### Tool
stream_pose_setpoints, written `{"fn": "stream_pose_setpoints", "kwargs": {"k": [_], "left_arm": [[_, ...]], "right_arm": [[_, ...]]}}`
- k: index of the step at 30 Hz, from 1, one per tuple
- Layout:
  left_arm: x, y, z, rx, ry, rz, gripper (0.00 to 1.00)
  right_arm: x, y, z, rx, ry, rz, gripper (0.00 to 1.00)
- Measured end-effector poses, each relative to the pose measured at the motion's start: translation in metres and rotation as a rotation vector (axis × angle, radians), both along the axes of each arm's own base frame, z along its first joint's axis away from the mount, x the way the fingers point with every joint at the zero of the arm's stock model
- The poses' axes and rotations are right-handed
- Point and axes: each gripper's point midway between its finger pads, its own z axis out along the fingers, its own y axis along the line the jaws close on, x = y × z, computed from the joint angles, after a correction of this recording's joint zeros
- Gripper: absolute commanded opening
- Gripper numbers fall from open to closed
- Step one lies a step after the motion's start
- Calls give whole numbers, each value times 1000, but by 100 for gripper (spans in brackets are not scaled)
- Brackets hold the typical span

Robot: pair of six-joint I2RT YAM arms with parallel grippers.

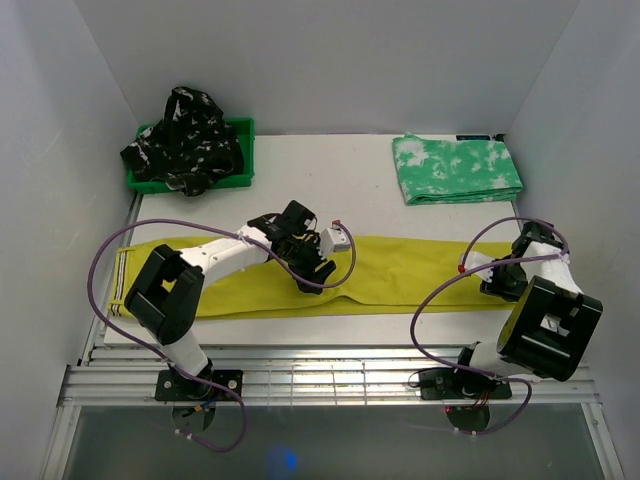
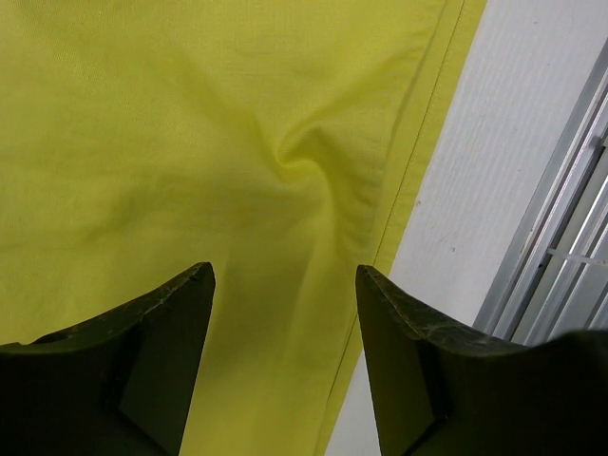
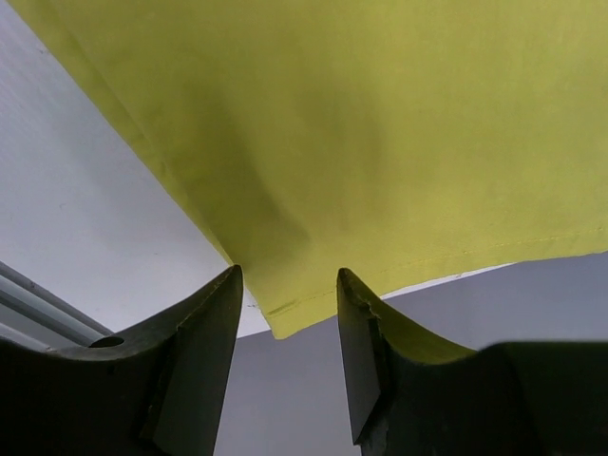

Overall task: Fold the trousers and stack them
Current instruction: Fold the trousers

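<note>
We are on the mustard-yellow trousers [image 1: 400, 275], which lie flat in a long strip across the near part of the counter [image 1: 330, 170]. The green-and-white pair [image 1: 457, 168] sits folded at the far right, and the black pair [image 1: 185, 140] is heaped in the green bin [image 1: 246, 150] at the far left. So we judge one pair is done and the yellow one is mid-fold. Our left hand [image 1: 318, 272] hangs over the middle of the strip by its near edge, fingers spread and holding nothing, with a small pucker in the cloth below the gap. Our right hand [image 1: 500, 283] is at the right end, its fingers likewise apart, and the near corner of the cloth lies between them ungripped. Next, we think, the right should close on that corner and carry it leftward over the strip, while the left pins or lifts the middle so the fold lands square.
</note>
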Motion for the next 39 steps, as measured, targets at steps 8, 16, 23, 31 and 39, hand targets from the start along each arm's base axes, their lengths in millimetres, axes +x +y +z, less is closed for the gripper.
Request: {"fn": "stream_pose_setpoints", "kwargs": {"k": [8, 16, 23, 31, 39], "left_arm": [[2, 1, -1, 14, 8, 22, 75], [1, 2, -10, 33, 31, 35, 76], [3, 3, -11, 44, 29, 41, 79], [3, 4, -11, 49, 26, 45, 79], [3, 3, -11, 48, 23, 37, 77]], "right_arm": [[-5, -14, 0, -18, 0, 33, 52], [-7, -17, -4, -26, 2, 65, 52], [-6, -18, -9, -42, -5, 84, 50], [-6, -23, -16, -73, -11, 85, 24], [-3, -25, -16, -79, -26, 76, 8]]}}
